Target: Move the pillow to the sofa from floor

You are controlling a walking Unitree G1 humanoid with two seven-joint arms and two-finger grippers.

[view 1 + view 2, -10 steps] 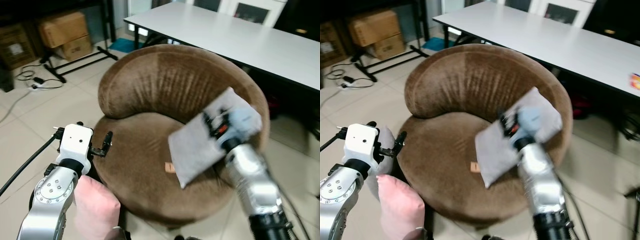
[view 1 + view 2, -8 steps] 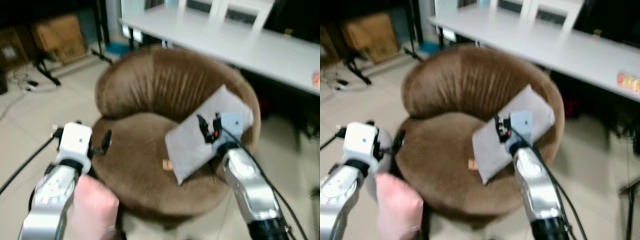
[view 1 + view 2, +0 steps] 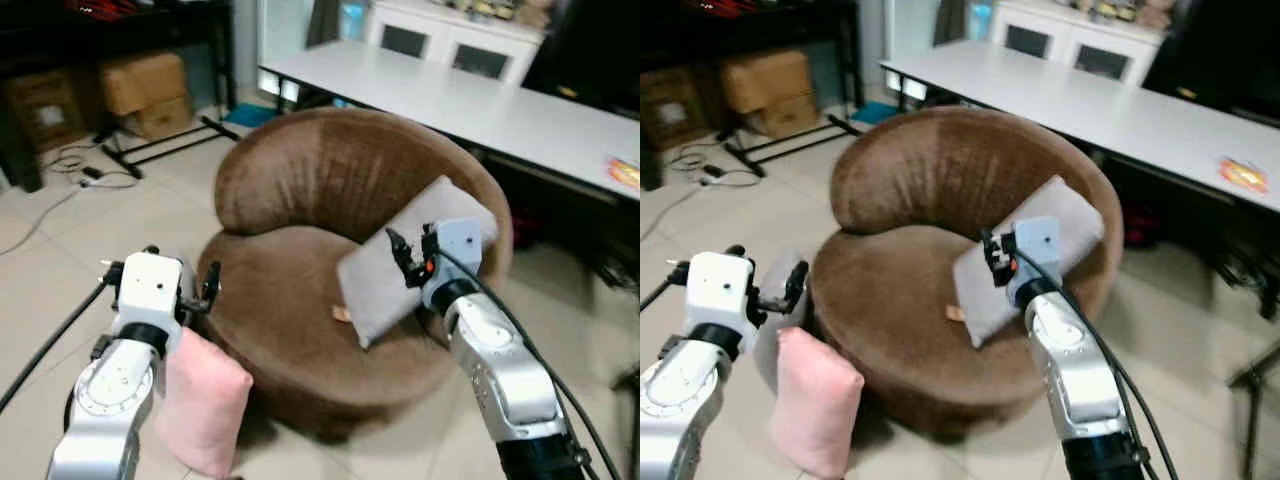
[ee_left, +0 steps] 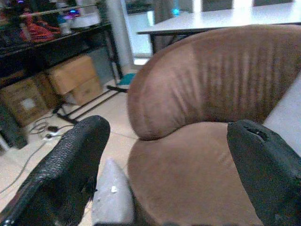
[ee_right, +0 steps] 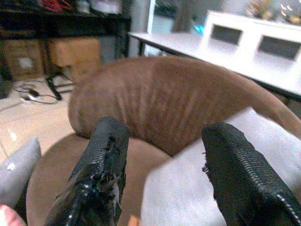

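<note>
Left gripper (image 3: 205,290) hangs with fingers spread and empty at the sofa's (image 3: 300,190) near-left edge, above a pink pillow (image 3: 200,400) standing on the tiled floor (image 3: 60,250). Right gripper (image 3: 398,258), fingers apart holding nothing, hovers just over the grey pillow (image 3: 385,275) leaning against the sofa's right backrest. White table (image 3: 480,100) runs far right behind the sofa; open floor left.

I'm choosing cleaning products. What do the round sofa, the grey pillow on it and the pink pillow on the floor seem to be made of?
Round sofa: looks like brown velvet or velour; its matte nap shows lighter and darker streaks on the backrest.
Grey pillow: seemingly smooth woven fabric, matte, soft-filled.
Pink pillow: soft matte cloth, possibly fleece; the weave is too small to tell.
</note>
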